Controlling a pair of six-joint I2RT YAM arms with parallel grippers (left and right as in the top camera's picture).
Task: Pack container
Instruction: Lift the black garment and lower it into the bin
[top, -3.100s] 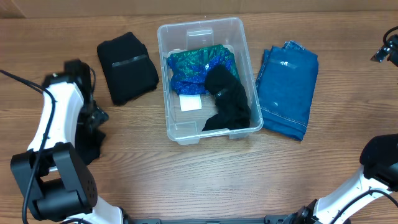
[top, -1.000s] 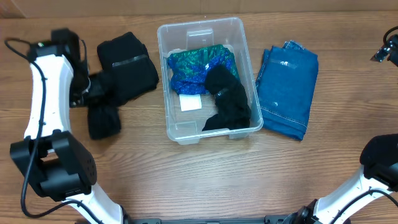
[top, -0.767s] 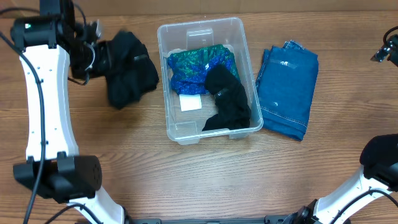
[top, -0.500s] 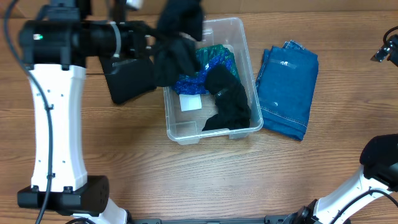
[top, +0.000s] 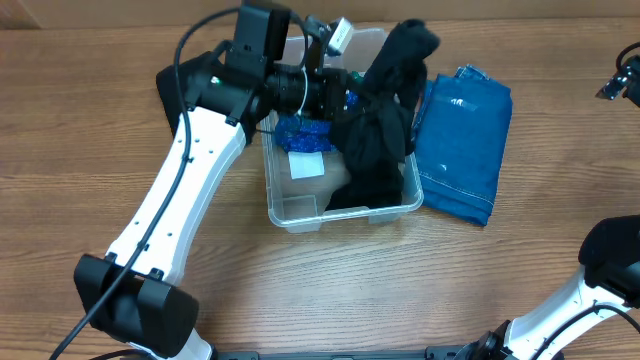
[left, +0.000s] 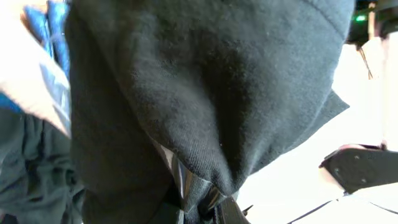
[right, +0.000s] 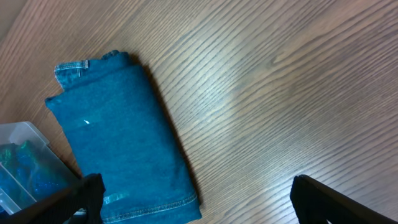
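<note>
Clear rounded container, white label inside; left claw pinches black garment; right claw spread.

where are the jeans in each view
overhead: jeans lie folded on the table at right of centre, just right of the container.
left wrist: not in it; a black garment fills the picture.
right wrist: jeans at left of centre, running down to the bottom edge.
shared landmark: the container, whose clear corner shows at the right wrist view's lower left, again left of the jeans.
</note>
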